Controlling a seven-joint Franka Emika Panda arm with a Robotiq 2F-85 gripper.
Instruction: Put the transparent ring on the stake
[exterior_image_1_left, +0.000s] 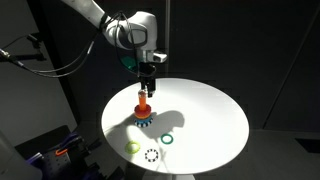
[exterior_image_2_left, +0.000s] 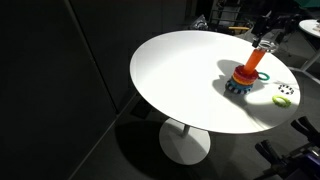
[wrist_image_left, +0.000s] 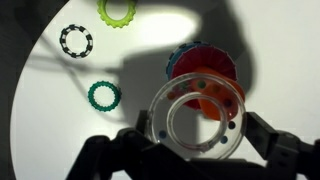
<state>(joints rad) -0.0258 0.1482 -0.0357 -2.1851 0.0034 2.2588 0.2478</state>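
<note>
Mia: Fingers (wrist_image_left: 275, 148) first, since they fill the bottom of the wrist view. What have they got?

Tom: They're closed on the clear ring (wrist_image_left: 160, 118), pressing its outer edge from two opposite sides and spread only as wide as the ring. It's carried flat in the air just over the peg (wrist_image_left: 210, 72). The peg shows through the hole, off towards one side rather than centred. I can't tell whether the ring touches the peg's top.

Mia: How would it handle?

Tom: My guess is hard plastic: very light and stiff enough not to squash. It looks smooth, though, so it could slip or flip out if squeezed unevenly. The outer edge, across the widest part, looks the right place to hold, and that leaves the hole free.

Mia: And the count?

Tom: One peg, one clear ring. Three more rings lie loose on the white tabletop (exterior_image_1_left: 210, 105), none touching the peg: one dotted ring (wrist_image_left: 75, 41) in black and white, one dark green ring (wrist_image_left: 103, 96) and one yellow-green ring (wrist_image_left: 117, 10). Four rings altogether, not counting those already stacked on the peg.
</note>
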